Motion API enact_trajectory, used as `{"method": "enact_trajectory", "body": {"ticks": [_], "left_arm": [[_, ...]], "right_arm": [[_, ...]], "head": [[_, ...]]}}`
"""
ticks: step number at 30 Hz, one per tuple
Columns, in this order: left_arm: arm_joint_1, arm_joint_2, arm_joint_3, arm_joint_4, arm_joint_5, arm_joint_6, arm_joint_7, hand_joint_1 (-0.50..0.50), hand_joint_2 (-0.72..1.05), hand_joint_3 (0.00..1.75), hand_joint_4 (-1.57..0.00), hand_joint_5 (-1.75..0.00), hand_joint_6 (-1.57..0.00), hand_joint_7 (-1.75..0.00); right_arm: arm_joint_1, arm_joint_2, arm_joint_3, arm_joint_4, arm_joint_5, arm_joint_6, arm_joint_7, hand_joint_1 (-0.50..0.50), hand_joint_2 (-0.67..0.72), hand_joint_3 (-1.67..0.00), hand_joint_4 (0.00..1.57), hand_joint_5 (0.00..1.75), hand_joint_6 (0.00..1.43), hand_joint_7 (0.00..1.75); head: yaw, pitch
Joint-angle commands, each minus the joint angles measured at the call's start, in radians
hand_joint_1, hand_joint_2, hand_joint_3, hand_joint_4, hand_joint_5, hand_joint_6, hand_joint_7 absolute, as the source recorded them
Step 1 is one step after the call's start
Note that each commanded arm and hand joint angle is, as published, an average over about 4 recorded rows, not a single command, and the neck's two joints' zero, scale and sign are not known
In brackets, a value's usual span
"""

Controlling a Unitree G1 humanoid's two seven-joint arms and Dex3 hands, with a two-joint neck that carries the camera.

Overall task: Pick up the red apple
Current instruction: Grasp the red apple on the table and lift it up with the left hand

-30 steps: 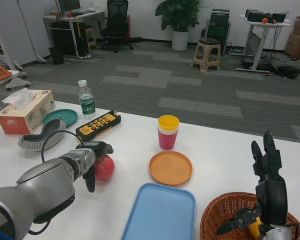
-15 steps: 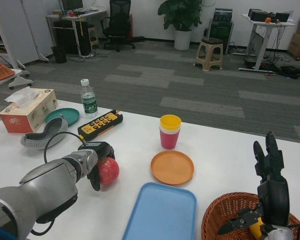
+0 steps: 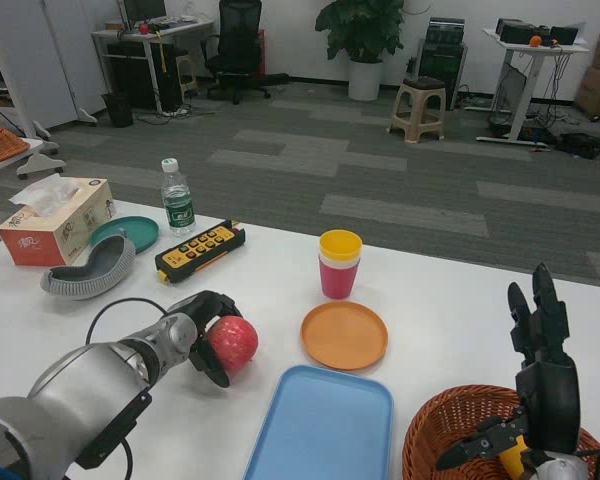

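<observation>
- One apple (image 3: 233, 343) sits in my left hand (image 3: 209, 333), fingers clamped around it, left of the plate (image 3: 344, 335).
- Grasp looks made; next, lift straight up.
- My right hand (image 3: 542, 385) waits, fingers spread.

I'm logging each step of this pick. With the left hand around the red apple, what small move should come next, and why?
Probably a short lift straight up. The left hand grips the red apple, which seems to sit low at the white table, with the blue tray close beside it.
</observation>
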State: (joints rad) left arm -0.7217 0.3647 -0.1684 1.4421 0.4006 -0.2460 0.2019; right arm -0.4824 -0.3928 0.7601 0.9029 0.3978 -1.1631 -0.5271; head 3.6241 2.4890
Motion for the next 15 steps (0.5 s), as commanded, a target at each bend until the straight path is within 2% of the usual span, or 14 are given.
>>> {"method": "enact_trajectory", "body": {"ticks": [1,6,10,15], "left_arm": [[0.048,-0.002,0.115,-0.027,-0.012,-0.059,-0.006,-0.5,1.05,0.09,-1.57,-1.75,-1.49,-1.33],[0.081,-0.003,0.214,-0.042,-0.075,-0.139,-0.01,-0.5,1.05,0.09,-1.57,-1.75,-1.49,-1.33],[0.099,-0.002,0.214,-0.042,-0.18,-0.195,-0.017,-0.5,1.05,0.09,-1.57,-1.75,-1.49,-1.33],[0.129,-0.001,0.208,-0.051,-0.347,-0.328,-0.039,-0.5,1.05,0.09,-1.57,-1.75,-1.47,-1.33]], "right_arm": [[0.007,-0.003,-0.01,-0.004,0.01,0.002,0.001,-0.02,0.47,-0.08,0.0,0.0,0.0,0.07],[0.008,-0.004,-0.011,-0.006,0.01,0.002,0.001,0.0,0.47,-0.08,0.0,0.0,0.0,0.07],[0.008,-0.004,-0.012,-0.005,0.01,0.002,0.001,0.0,0.47,-0.08,0.0,0.0,0.0,0.07],[0.008,-0.003,-0.007,0.001,0.01,0.002,0.001,0.0,0.47,-0.08,0.0,0.0,0.0,0.07]], "head": [[0.0,-0.001],[0.0,0.0],[0.0,-0.002],[0.002,-0.002]]}}
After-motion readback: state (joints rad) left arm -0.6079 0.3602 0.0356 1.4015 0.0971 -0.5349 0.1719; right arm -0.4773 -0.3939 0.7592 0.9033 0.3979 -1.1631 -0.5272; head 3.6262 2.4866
